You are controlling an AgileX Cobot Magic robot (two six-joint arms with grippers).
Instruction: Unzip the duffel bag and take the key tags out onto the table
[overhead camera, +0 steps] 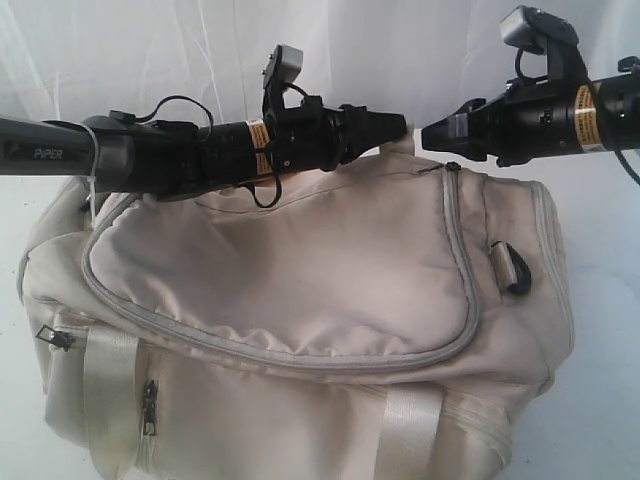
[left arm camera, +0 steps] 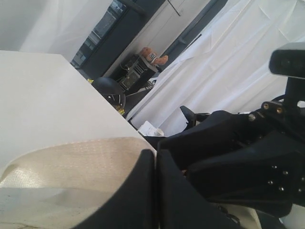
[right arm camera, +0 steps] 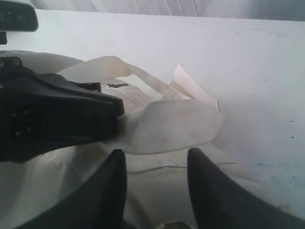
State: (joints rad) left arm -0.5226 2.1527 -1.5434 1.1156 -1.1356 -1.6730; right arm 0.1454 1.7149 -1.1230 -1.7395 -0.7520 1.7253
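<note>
The cream duffel bag (overhead camera: 300,270) fills most of the white table (overhead camera: 600,380). Its grey curved zipper (overhead camera: 465,270) is zipped, with the pull (overhead camera: 452,167) at the top right corner of the flap. My left gripper (overhead camera: 398,125) reaches across above the bag and is shut on a fold of the bag's webbing strap (left arm camera: 71,157) (right arm camera: 176,124). My right gripper (overhead camera: 428,137) faces it tip to tip, just above the zipper pull. In the right wrist view that gripper (right arm camera: 156,153) stands open with only bag fabric below it. The key tags are hidden.
A black clip (overhead camera: 518,272) hangs on the bag's right end. Small zip pockets with dark pulls (overhead camera: 55,338) (overhead camera: 149,395) and a webbing strap (overhead camera: 110,390) sit on the near side. White drapes hang behind the table.
</note>
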